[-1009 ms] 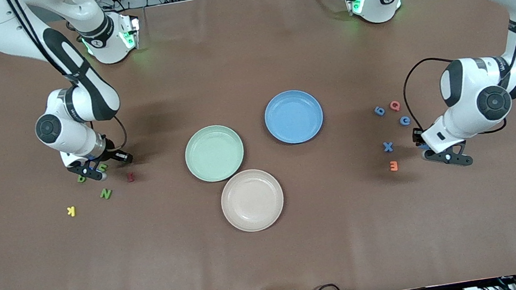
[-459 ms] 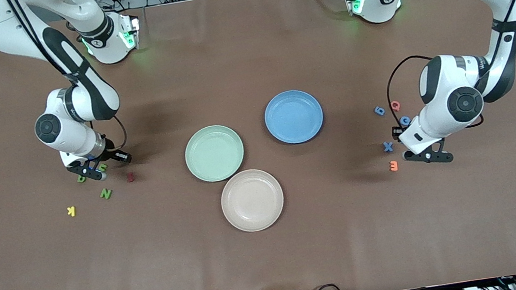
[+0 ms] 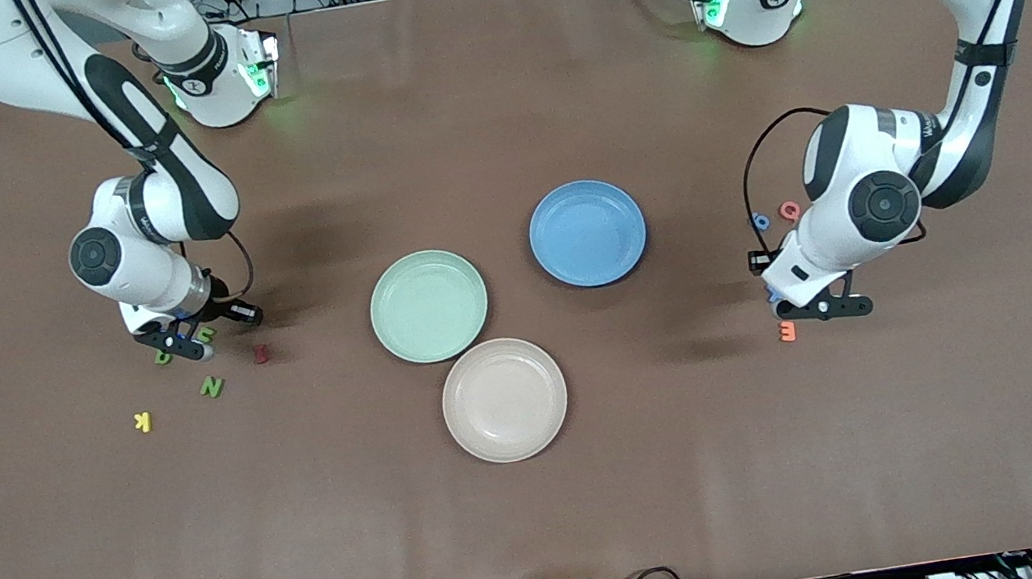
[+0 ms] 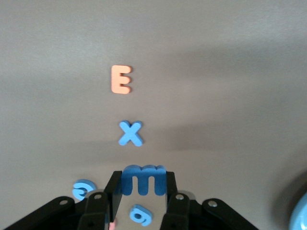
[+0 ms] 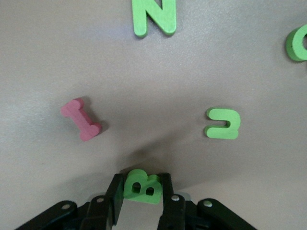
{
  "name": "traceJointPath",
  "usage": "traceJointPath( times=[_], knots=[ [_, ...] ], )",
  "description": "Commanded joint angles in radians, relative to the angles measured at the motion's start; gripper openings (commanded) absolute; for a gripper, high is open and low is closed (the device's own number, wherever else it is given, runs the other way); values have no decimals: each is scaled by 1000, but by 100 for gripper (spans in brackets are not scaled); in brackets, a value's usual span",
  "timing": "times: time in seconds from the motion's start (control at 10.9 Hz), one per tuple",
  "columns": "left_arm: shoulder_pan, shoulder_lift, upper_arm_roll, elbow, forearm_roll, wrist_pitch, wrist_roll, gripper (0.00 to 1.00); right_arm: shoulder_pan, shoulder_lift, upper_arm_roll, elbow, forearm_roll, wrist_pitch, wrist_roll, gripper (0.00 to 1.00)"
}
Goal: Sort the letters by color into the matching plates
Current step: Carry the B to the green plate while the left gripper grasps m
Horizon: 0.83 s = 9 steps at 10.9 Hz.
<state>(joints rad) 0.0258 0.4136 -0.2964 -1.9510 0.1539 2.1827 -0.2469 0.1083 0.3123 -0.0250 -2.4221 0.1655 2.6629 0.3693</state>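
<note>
While the green plate (image 3: 428, 305) and the blue plate (image 3: 587, 232) lie bare near the middle of the table (image 3: 549, 527), with a beige-pink plate (image 3: 504, 399) just beside the green one and nearer the front camera, a letter is gripped at each end. Toward the left arm's end, a blue M (image 4: 143, 178) is pinched between the fingers of the left gripper (image 4: 142, 201), which is raised over the blue X (image 4: 130, 133); an orange E (image 4: 120, 79), a blue 6 (image 3: 758, 220) and a pink Q (image 3: 790, 211) lie close by. Toward the right arm's end, a green B (image 5: 140, 187) is clamped by the fingers of the right gripper (image 5: 142, 199), low over the table. A green N (image 5: 154, 16), a green lowercase n, a dark red I (image 5: 81, 119) and a yellow K (image 3: 143, 421) are scattered around it.
</note>
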Motion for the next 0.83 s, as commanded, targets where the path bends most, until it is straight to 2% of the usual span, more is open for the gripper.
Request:
traceJointPath(
  times=[0.0,0.37,0.55,0.73],
  knots=[
    [5,-39,-33,-3,29,-46,-129,0,7,-90,0,18,5,-110,-7,27],
    [6,-56,-82,-3,16,-89,-258,0,54,-130,10,61,6,-173,-10,27],
    [5,-64,-89,-3,15,-90,-270,0,106,-128,16,121,6,-224,2,27],
    [5,-64,-124,-8,15,-90,-322,0,166,-119,16,173,9,-273,29,27]
  ],
)
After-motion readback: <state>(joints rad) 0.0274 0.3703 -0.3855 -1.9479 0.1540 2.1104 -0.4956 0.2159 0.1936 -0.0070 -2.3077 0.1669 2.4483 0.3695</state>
